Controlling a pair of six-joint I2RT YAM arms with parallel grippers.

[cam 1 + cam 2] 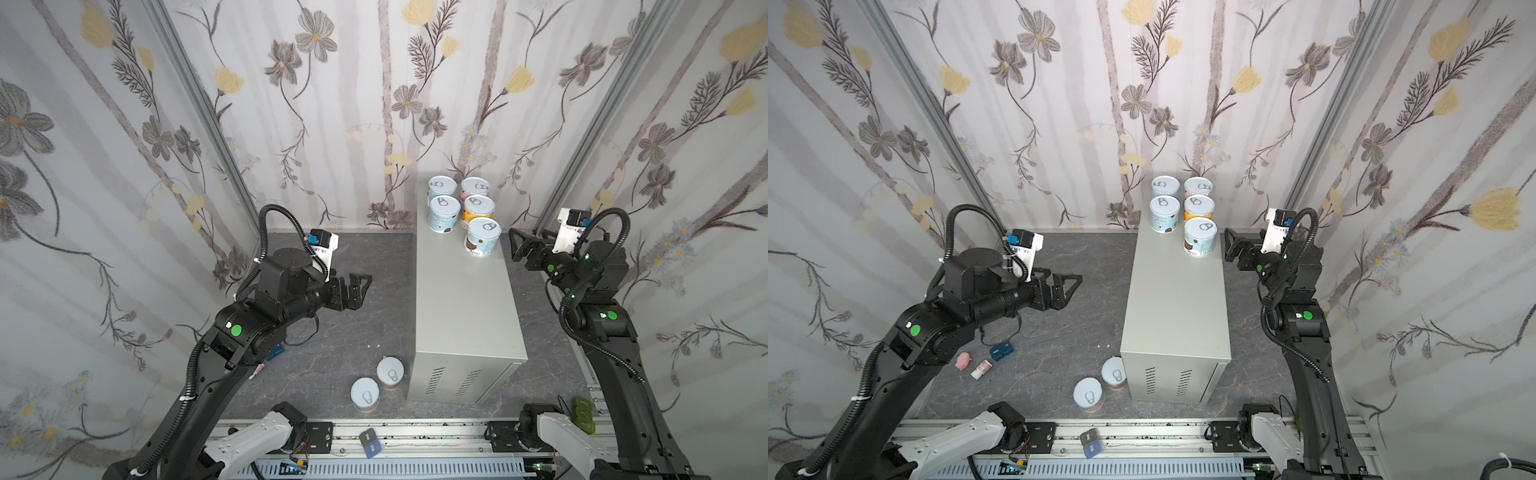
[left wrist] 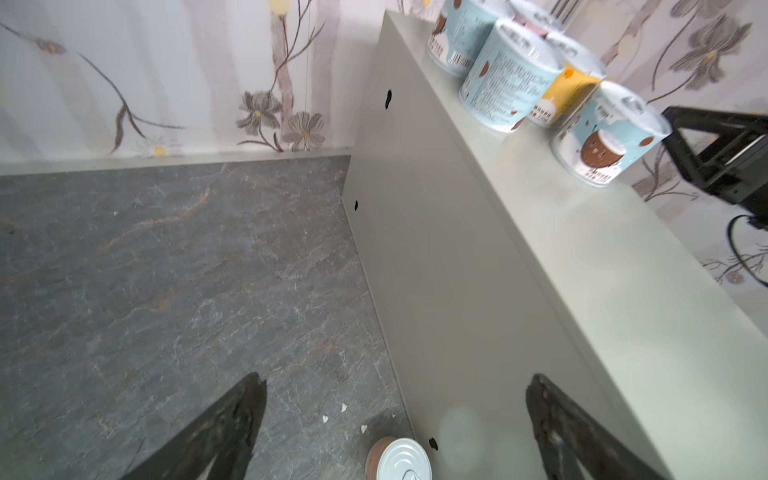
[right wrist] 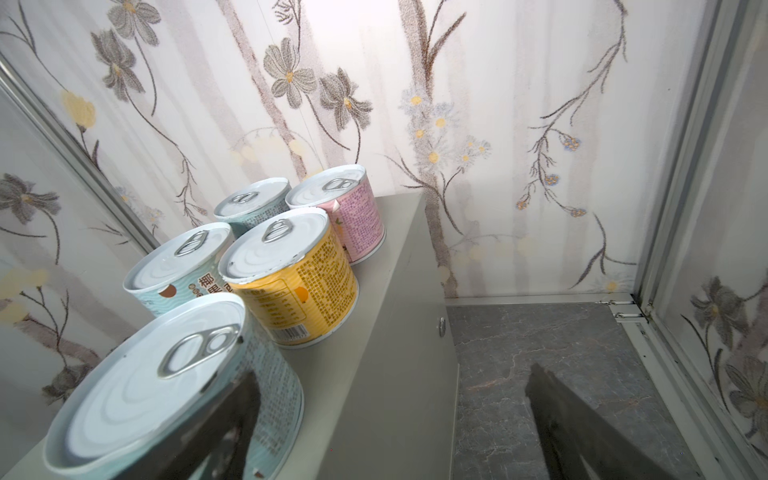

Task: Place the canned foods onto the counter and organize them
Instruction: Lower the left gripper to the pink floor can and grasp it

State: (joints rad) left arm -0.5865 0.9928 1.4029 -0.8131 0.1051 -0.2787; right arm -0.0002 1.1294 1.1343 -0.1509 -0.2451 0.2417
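The counter [image 1: 461,299] [image 1: 1175,299] is a tall light-grey metal box on the dark floor. Several canned foods stand upright in a cluster at its far end, the nearest a light blue can [image 1: 483,237] [image 3: 166,395]. An orange can [image 3: 291,274] and a pink can [image 3: 345,216] stand behind it. Two more cans [image 1: 390,372] [image 1: 364,394] stand on the floor by the counter's near left corner; one can [image 2: 399,459] shows in the left wrist view. My left gripper [image 1: 361,282] [image 2: 397,379] hovers open and empty left of the counter. My right gripper [image 1: 513,239] [image 3: 392,374] is open and empty, just right of the light blue can.
Floral walls close in on three sides. Small items lie on the floor under the left arm: a pink lump [image 1: 962,360], a small white bottle [image 1: 980,369] and a blue block [image 1: 1000,352]. A metal rail [image 1: 415,436] with a blue card [image 1: 370,442] runs along the front.
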